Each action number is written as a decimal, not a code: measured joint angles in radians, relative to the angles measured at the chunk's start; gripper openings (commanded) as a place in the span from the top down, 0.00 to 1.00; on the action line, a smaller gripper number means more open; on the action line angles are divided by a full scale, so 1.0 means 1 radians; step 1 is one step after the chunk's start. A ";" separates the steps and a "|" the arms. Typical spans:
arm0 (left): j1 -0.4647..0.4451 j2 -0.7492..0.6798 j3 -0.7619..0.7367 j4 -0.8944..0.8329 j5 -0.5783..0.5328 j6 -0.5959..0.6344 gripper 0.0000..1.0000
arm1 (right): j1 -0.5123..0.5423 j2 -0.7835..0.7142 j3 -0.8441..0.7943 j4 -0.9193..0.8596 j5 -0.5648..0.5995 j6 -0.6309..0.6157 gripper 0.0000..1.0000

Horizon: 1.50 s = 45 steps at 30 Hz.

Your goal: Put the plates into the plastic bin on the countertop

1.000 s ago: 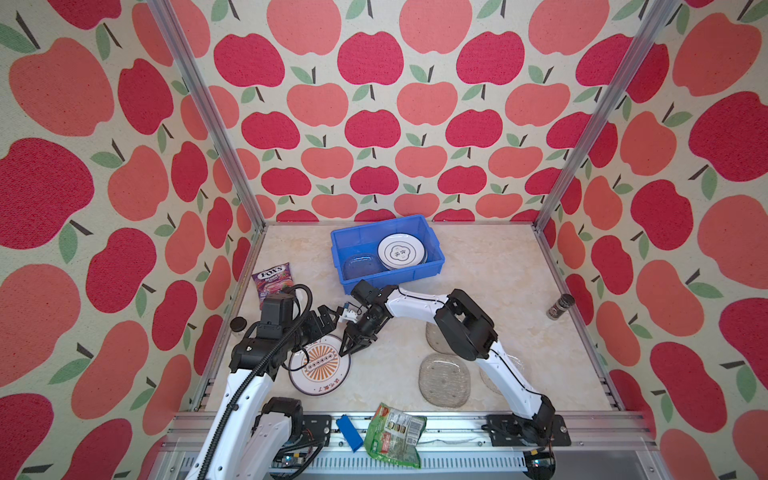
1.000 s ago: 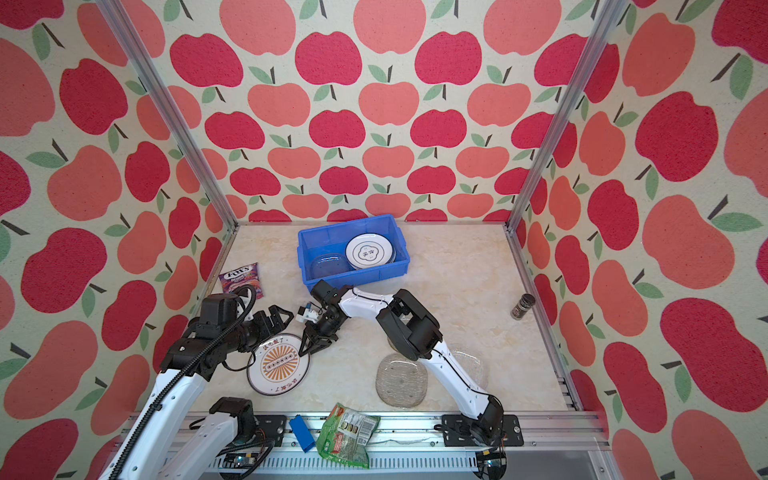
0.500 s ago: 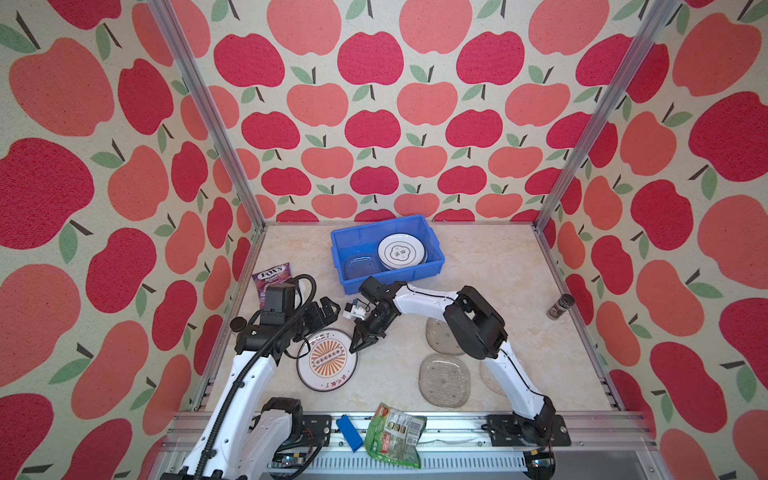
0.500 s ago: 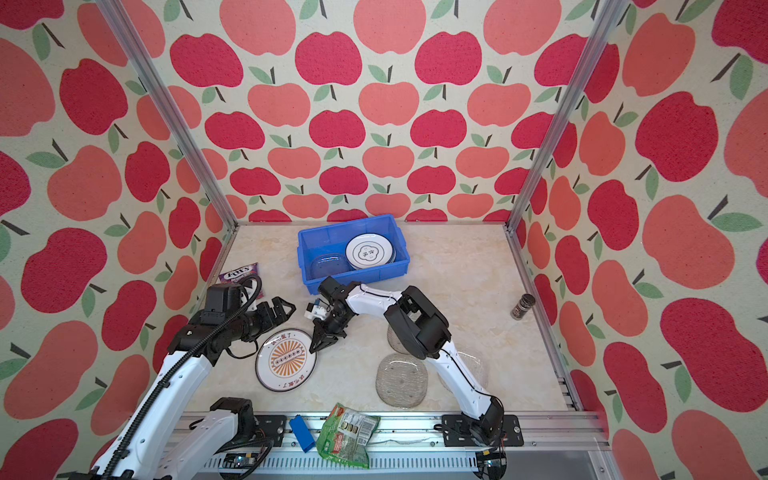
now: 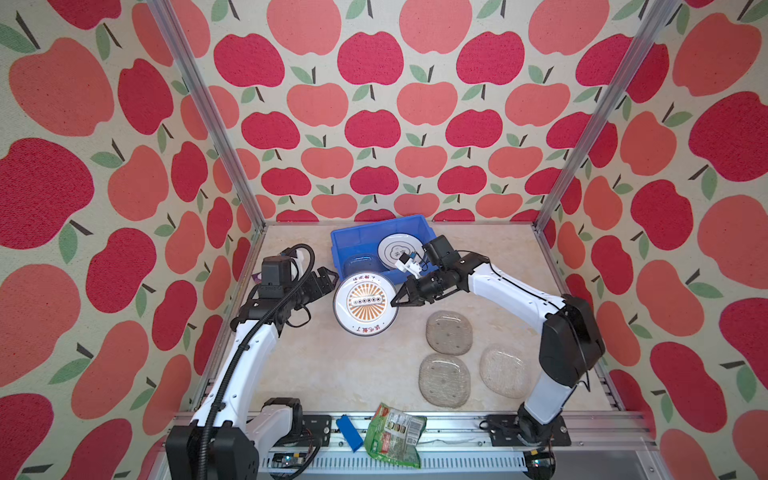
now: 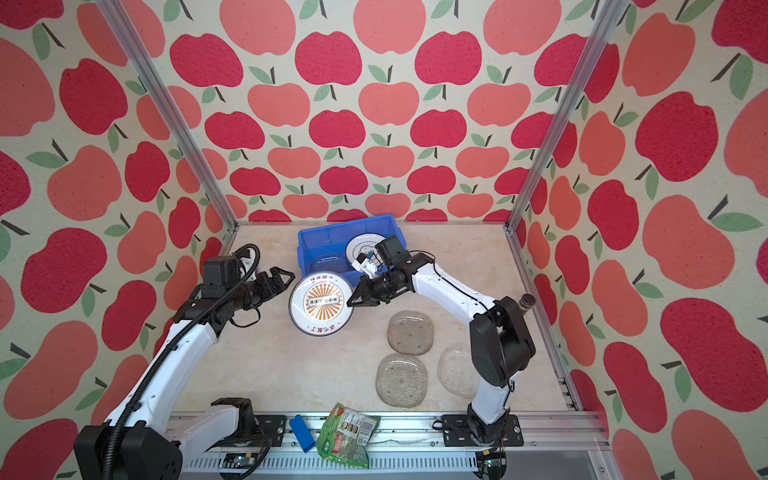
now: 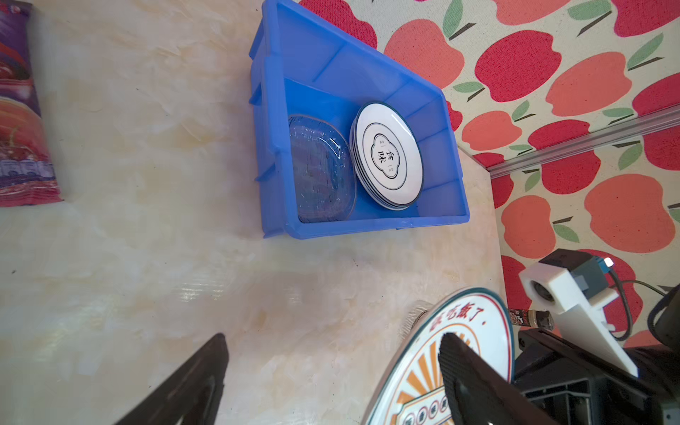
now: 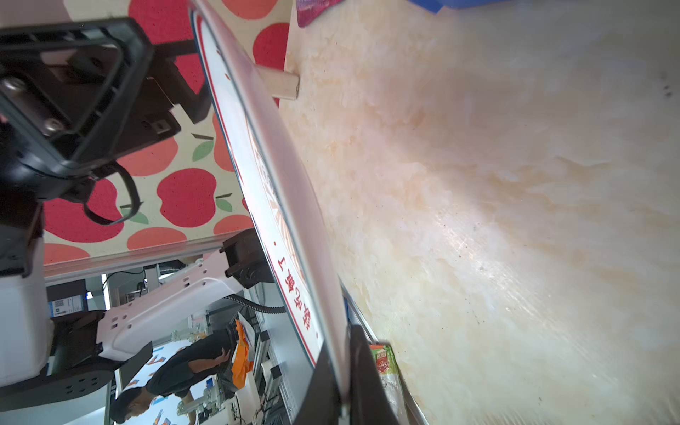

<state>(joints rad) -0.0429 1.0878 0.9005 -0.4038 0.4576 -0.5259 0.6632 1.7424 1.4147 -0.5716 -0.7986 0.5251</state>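
Lifted off countertop point(image 5: 332, 374) since a second ago: sunburst plate point(image 5: 365, 304), tilted | near: three glass plates point(image 5: 449, 332) flat, waiting | mid: plate rim pinched by right gripper point(image 5: 393, 301); left gripper point(image 5: 328, 280) spread wide, empty, beside | far: plastic bin point(image 5: 357, 232) with white plate stack point(image 5: 390, 249), likely next drop.

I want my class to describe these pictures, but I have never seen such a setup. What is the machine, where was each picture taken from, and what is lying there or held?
Two white robot arms stand at a countertop, each ending in a two-fingered gripper. Two pictures look down from overhead; the other two come from cameras on the arms' wrists. The right gripper is shut on the rim of the sunburst plate, holding it tilted. The left gripper is open and empty beside it. The blue bin holds a stack of white plates and one glass plate. Three more glass plates lie on the countertop.
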 measured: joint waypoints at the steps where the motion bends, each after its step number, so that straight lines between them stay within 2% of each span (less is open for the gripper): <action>1: 0.000 0.008 0.000 0.016 0.013 -0.003 0.14 | -0.021 -0.003 0.000 0.013 -0.008 0.009 1.00; 5: 0.000 0.031 -0.008 0.103 0.070 -0.026 0.18 | -0.082 0.006 0.000 0.057 -0.028 0.043 1.00; 9: 0.000 0.029 -0.047 0.201 0.116 -0.063 0.21 | -0.081 0.038 0.000 0.093 -0.061 0.075 1.00; 16: 0.000 0.052 -0.067 0.262 0.162 -0.090 0.27 | -0.084 0.076 0.003 0.257 -0.129 0.199 1.00; 25: 0.000 0.129 -0.068 0.344 0.210 -0.114 0.68 | -0.088 0.130 0.061 0.285 -0.145 0.229 1.00; 30: -0.003 0.181 -0.047 0.357 0.243 -0.120 1.00 | -0.089 0.159 0.069 0.272 -0.137 0.229 1.00; 35: -0.014 0.224 -0.007 0.362 0.255 -0.128 1.00 | -0.107 0.161 0.078 0.264 -0.137 0.229 1.00; 36: -0.019 0.241 0.008 0.363 0.256 -0.128 1.00 | -0.113 0.161 0.080 0.264 -0.136 0.230 0.95; 39: -0.041 0.302 0.059 0.373 0.253 -0.134 1.00 | -0.141 0.162 0.085 0.267 -0.139 0.232 0.68; 40: -0.045 0.321 0.071 0.378 0.248 -0.139 1.00 | -0.152 0.162 0.087 0.268 -0.140 0.237 0.65; 41: -0.048 0.349 0.090 0.383 0.245 -0.143 1.00 | -0.167 0.162 0.087 0.272 -0.140 0.238 0.57; 43: -0.053 0.411 0.132 0.394 0.231 -0.149 1.00 | -0.204 0.162 0.085 0.274 -0.135 0.240 0.50; 45: -0.058 0.489 0.198 0.401 0.220 -0.159 1.00 | -0.254 0.150 0.062 0.290 -0.116 0.251 0.49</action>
<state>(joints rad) -0.1005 1.5772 1.0988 -0.0025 0.6777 -0.6849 0.4091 1.8927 1.4769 -0.2813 -0.9146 0.7757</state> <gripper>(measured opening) 0.068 0.505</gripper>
